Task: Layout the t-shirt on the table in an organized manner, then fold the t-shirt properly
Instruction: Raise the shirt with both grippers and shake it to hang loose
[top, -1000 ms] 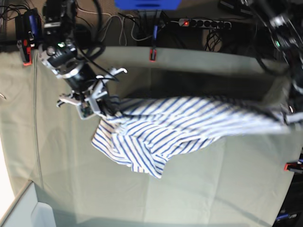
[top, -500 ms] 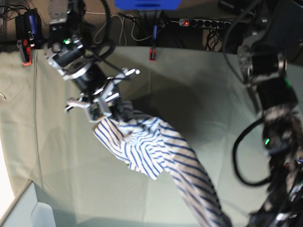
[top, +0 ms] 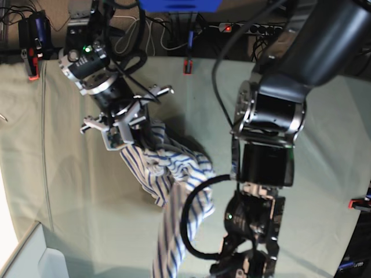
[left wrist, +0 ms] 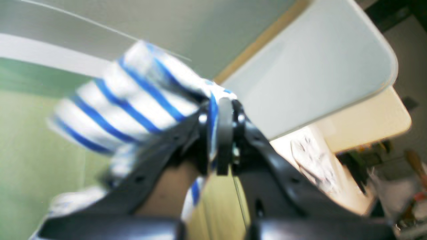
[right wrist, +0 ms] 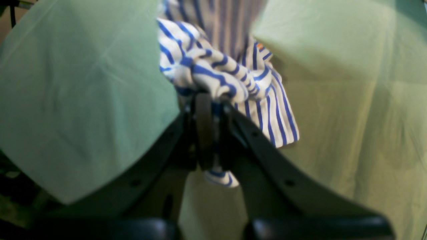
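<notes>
The tabletop (top: 69,191) is pale green cloth, now mostly bare on the far right side where the shirt (top: 174,174) was stretched a second ago. Back then the shirt ran as a wide band across the tabletop between the two arms; now it is a narrow, twisted rope from upper left down toward the near edge. The left arm has swung from the far right edge across and toward the near edge, its dark bulk now filling the middle of the base view. The right arm has barely shifted.

Each tool is clamped tight on cloth. The right tool (top: 130,130) pinches a bunched fold (right wrist: 213,80) at the upper end. The left tool (left wrist: 218,133) grips striped fabric (left wrist: 133,100) at the lower end.

This probably means the shirt is being turned or re-oriented, not yet spread. It is gathered, so the laying-out step is likely far from done, and folding has not begun.
</notes>
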Controlling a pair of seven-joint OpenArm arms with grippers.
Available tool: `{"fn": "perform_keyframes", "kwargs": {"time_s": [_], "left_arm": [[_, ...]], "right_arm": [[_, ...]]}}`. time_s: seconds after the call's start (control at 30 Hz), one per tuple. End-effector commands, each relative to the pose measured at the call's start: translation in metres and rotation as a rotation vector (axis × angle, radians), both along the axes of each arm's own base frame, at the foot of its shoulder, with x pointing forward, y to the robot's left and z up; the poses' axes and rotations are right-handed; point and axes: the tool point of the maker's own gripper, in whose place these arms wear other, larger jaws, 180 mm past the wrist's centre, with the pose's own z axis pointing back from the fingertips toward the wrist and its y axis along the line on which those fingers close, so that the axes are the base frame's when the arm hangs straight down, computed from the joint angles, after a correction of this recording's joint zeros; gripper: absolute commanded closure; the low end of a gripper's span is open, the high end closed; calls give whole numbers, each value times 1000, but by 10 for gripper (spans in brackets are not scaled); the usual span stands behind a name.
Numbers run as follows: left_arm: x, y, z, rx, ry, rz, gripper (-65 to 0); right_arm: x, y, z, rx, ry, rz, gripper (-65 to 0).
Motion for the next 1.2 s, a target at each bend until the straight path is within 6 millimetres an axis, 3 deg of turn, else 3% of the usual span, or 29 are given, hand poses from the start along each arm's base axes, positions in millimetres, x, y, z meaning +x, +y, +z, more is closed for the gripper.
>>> {"fn": "perform_keyframes", "kwargs": {"time_s": [0.0, 0.13, 0.23, 0.33, 0.47, 0.57, 0.63, 0.8, 1.0, 1.07, 1.17], "left_arm": [[5, 3, 48, -26, -127, 18, -1], [5, 18, 61, -10, -174, 43, -1], [7, 21, 65, -11, -185, 51, -1], [7, 20, 83, -17, -218, 49, -1], [8, 20, 112, -21, -270, 49, -1], [13, 39, 120, -51, -276, 88, -1], [19, 54, 116, -72, -257, 124, -4], [33, 53, 70, -63, -130, 124, -29], [48, 41, -19, -44, 117, 107, -318], [45, 41, -28, -44, 131, 107, -366], [33, 48, -46, -50, 137, 122, -375]], "right_arm": [[3, 1, 14, 23, -50, 5, -3], [0, -5, 19, 11, -64, 3, -3], [-3, 5, 20, 17, -66, 49, -3], [-5, 25, 25, 44, -77, 100, -3], [-3, 38, 39, 81, -141, 128, -3], [-2, 37, 42, 91, -161, 124, -3], [-3, 36, 42, 90, -160, 122, -3], [-6, 31, 37, 86, -145, 109, -3], [-7, 32, 35, 87, -139, 110, -3], [-6, 31, 34, 85, -135, 106, -3], [-6, 30, 32, 83, -128, 106, -4]]}}
